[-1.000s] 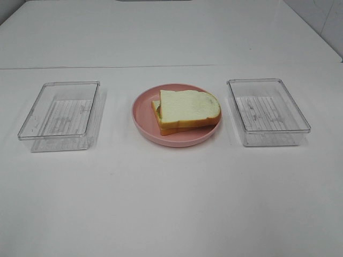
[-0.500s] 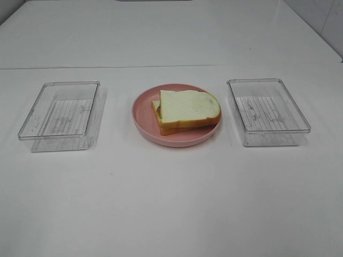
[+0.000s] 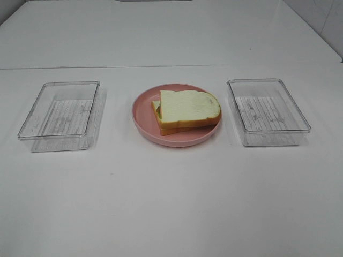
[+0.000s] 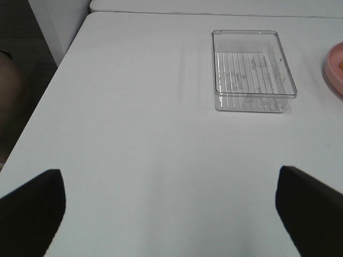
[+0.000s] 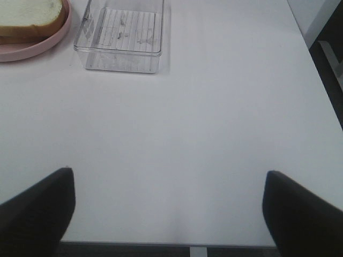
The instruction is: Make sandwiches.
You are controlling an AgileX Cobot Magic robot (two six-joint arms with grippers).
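A sandwich point(image 3: 186, 111) of white bread slices with orange-brown crust lies stacked on a pink plate point(image 3: 143, 119) in the middle of the table. Only a thin sliver of filling shows at its left edge. The right wrist view catches the sandwich point(image 5: 29, 15) and the plate point(image 5: 32, 49) at the picture's edge; the left wrist view shows only the plate's rim point(image 4: 335, 68). Neither arm appears in the exterior high view. My left gripper point(image 4: 169, 214) hangs open over bare table near the table's left edge. My right gripper point(image 5: 169, 211) is open too, above the table's front edge, holding nothing.
An empty clear plastic bin point(image 3: 61, 115) stands left of the plate and another empty clear bin point(image 3: 266, 111) to its right. They also show as the left bin point(image 4: 252, 69) and the right bin point(image 5: 122, 33). The table's right edge point(image 5: 316, 69) drops off to a dark floor.
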